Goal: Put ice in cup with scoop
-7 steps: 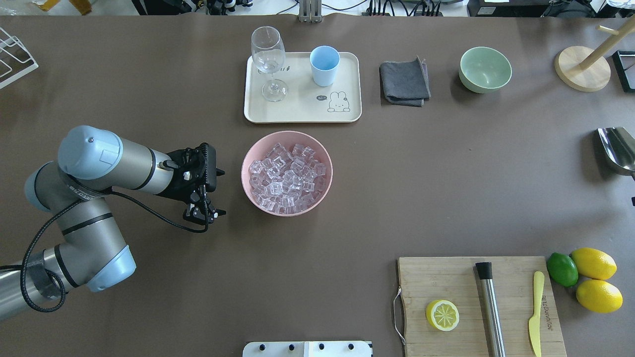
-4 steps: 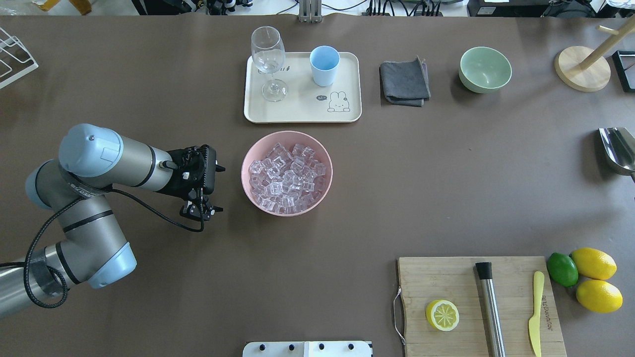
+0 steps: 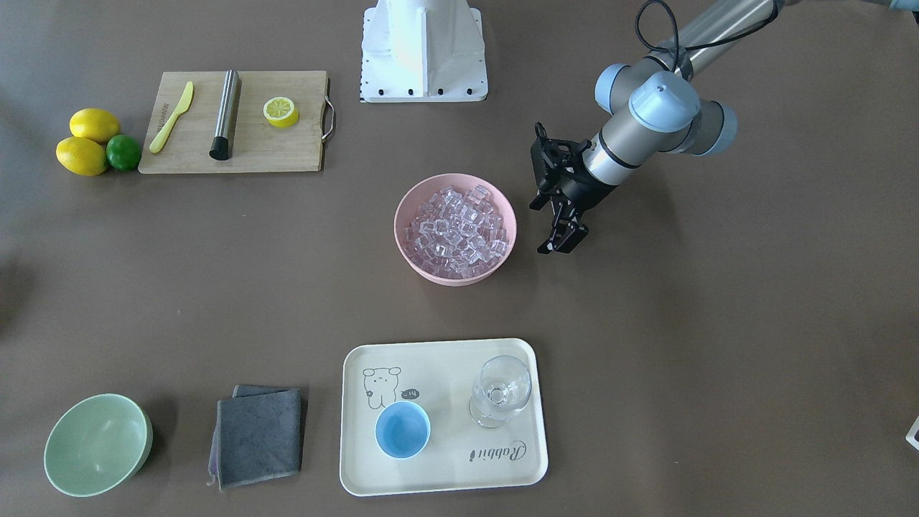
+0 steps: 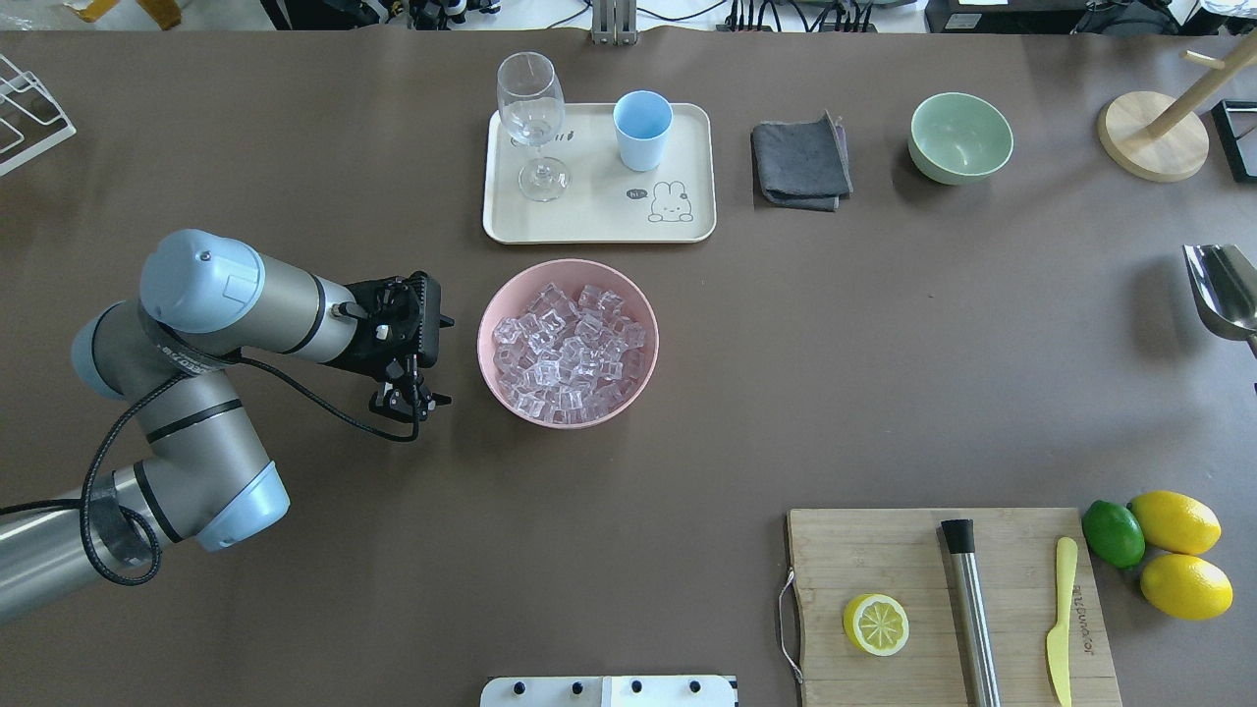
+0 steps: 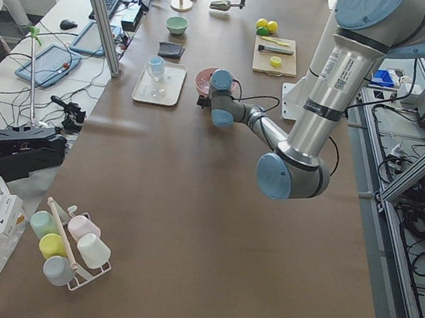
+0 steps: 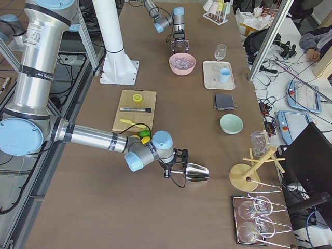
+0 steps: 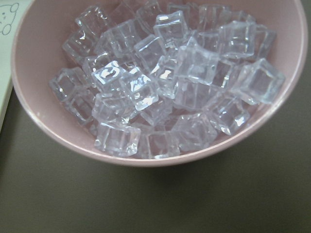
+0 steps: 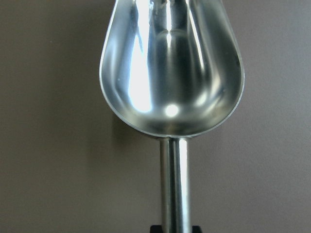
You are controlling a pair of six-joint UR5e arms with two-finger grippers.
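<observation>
On the brown table [image 4: 884,393], the empty left tool [image 4: 410,403], fingers wide open, has edged nearer the pink bowl [image 4: 483,339] of ice [image 4: 568,353]. The right tool [image 6: 178,167] pinches the scoop [image 4: 1223,295] by its handle, well apart from the ice and the blue cup [image 4: 643,128]; scooping looks not yet begun.

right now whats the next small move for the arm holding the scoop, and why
Probably carry the scoop across the table toward the pink bowl. Its trough is empty, its handle runs down to the right gripper, and all the ice lies in that bowl, far from it. The cup looks empty.
</observation>
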